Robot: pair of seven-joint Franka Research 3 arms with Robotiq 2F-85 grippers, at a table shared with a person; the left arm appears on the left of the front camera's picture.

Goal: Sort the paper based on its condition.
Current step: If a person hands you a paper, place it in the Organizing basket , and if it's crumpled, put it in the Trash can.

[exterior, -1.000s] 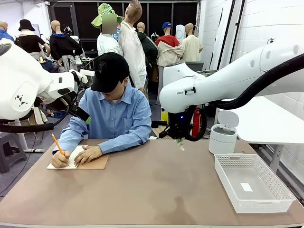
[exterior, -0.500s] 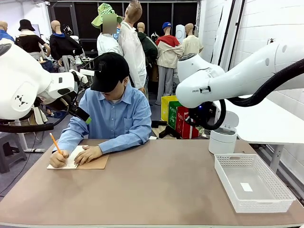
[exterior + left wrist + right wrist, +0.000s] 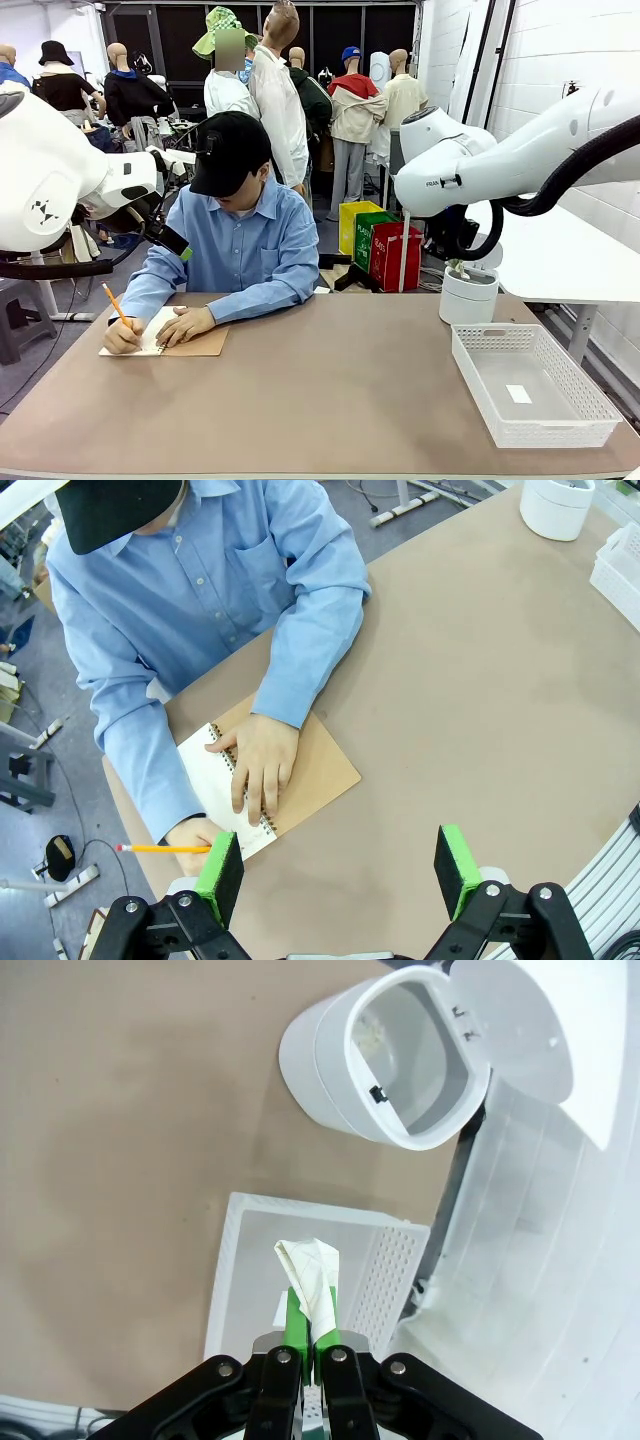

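Observation:
My right gripper [image 3: 308, 1310] is shut on a crumpled piece of white paper [image 3: 312, 1268], which sticks up between the green pads. In the front view that gripper [image 3: 457, 264] hangs just above the small white bin [image 3: 468, 292]. From the right wrist the bin [image 3: 385, 1060] is seen from above with its lid flipped open. My left gripper [image 3: 338, 875] is open and holds nothing, high above the table's left part. It shows in the front view [image 3: 170, 240] beside the person's shoulder. The person writes with a pencil [image 3: 114, 301] on a page of the spiral notebook [image 3: 300, 780].
A white mesh basket [image 3: 530, 385] stands at the table's right front with one small white slip [image 3: 518, 393] inside. From the right wrist the basket [image 3: 232, 1260] lies below the held paper. The person's arms rest on the table's far left.
My right arm has swung from the table's far middle to the right, carrying the crumpled paper to just above the bin. The left arm has not moved; the person keeps writing.

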